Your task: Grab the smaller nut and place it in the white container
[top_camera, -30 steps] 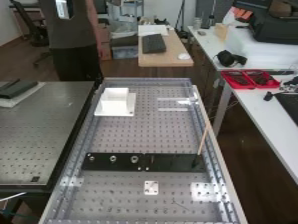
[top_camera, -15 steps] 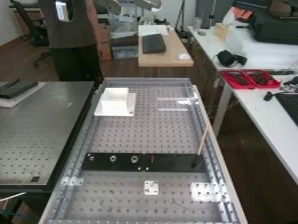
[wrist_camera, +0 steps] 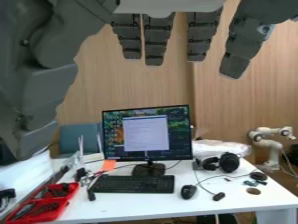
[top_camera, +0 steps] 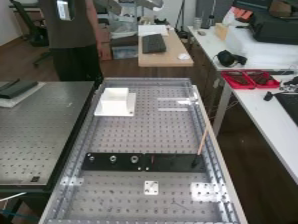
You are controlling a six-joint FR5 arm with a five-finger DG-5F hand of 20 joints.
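The smaller nut stands on the flat black bar in the high view, at the left of a row with the larger nut and the bearing. Farther up the bench is the white container, a box shape on a white plate. In the wrist view the hand has its fingers straight and spread, with nothing between them. It is raised away from the bench and the nut, facing a desk and a wooden wall.
A thin stick rises from the bar's right part. A small white plate lies below the bar. Beyond the hand are a monitor, a keyboard and red trays. A person stands beyond the bench's upper left.
Pale rounded parts, seemingly of the arm, have come into the high view at its top edge since the earliest frame. The parts on the bar and the container have not moved.
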